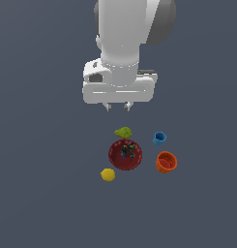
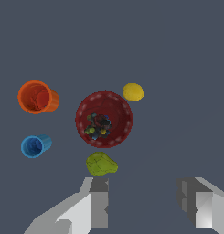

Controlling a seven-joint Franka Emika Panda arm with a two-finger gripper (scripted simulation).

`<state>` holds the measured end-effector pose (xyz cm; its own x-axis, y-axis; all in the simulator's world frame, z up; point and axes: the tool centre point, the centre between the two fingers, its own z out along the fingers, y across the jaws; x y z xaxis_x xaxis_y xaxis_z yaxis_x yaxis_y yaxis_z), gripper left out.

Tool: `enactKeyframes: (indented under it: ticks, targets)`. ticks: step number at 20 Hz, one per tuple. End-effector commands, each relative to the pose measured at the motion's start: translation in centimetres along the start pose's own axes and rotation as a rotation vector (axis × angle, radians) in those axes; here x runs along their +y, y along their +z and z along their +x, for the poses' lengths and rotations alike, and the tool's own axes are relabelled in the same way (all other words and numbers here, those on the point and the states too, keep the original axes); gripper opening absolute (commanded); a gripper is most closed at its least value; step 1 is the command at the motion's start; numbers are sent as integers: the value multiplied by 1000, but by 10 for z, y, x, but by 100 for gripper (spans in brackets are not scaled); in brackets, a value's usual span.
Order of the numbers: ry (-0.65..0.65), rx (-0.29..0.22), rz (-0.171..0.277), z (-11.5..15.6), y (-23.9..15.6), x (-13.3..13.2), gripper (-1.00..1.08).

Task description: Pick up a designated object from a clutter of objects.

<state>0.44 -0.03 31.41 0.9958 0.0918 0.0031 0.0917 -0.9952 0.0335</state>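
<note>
The orange cup [image 1: 166, 162] [image 2: 37, 97] stands upright at the exterior view's right of the clutter, its darker inside showing. Close by are the smaller blue cup [image 1: 159, 138] [image 2: 34, 146], the dark red bowl [image 1: 125, 154] [image 2: 104, 119] with small dark bits inside, a yellow fruit [image 1: 108, 175] [image 2: 133, 92] and a green leaf-like piece [image 1: 123, 132] [image 2: 101, 164]. My gripper [image 1: 118, 106] [image 2: 147, 205] hangs open high above the leaf-like piece, holding nothing and well clear of every object.
The items lie on a plain dark grey floor [image 1: 42, 193]. The bowl sits between the orange cup and the yellow fruit; the blue cup is a short gap from the orange cup.
</note>
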Motion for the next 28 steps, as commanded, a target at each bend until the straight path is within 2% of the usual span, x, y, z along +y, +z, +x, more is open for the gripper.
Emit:
enactKeyframes:
  ticks: [1,11,19,28]
  targets:
    - [-37,-4,-3,4,5,-5,28]
    - [-322,-27,-20,31,44,-48,28]
    - [-647,-51,-19,53,93,-103,28]
    - [-1006,-69,4,66,150,-170,28]
